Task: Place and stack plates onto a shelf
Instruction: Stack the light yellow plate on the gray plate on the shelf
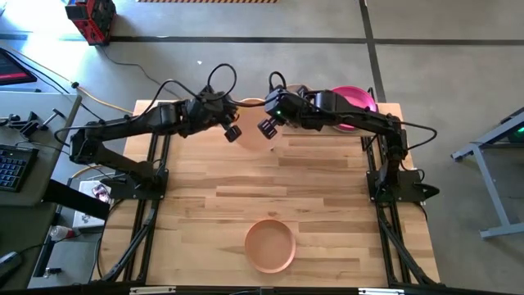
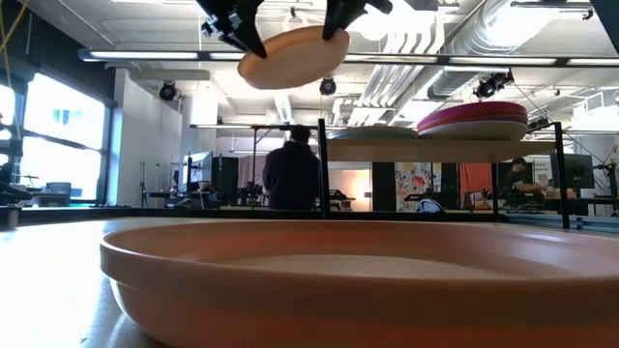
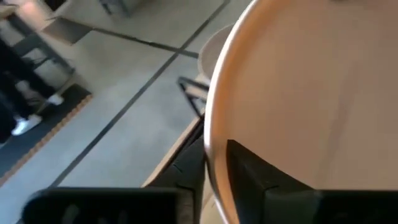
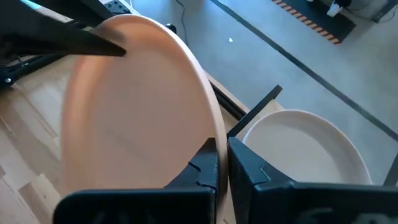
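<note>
I have the left gripper point(image 1: 232, 131) and right gripper point(image 1: 268, 127) both pinched on opposite rims of the round matte peach plate point(image 2: 293, 55), aloft at table twelve o'clock beside the light-wood shelf point(image 2: 440, 150); it looks stiff, light, slick-rimmed, so edge grips suit.

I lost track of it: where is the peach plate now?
The peach plate is in the air, gripped by the left gripper and right gripper, near the shelf.

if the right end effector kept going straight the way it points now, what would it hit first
Probably the wooden tabletop, which lies below and ahead of the right end effector holding the peach plate. Depth is unclear, so it might pass over its edge.
</note>
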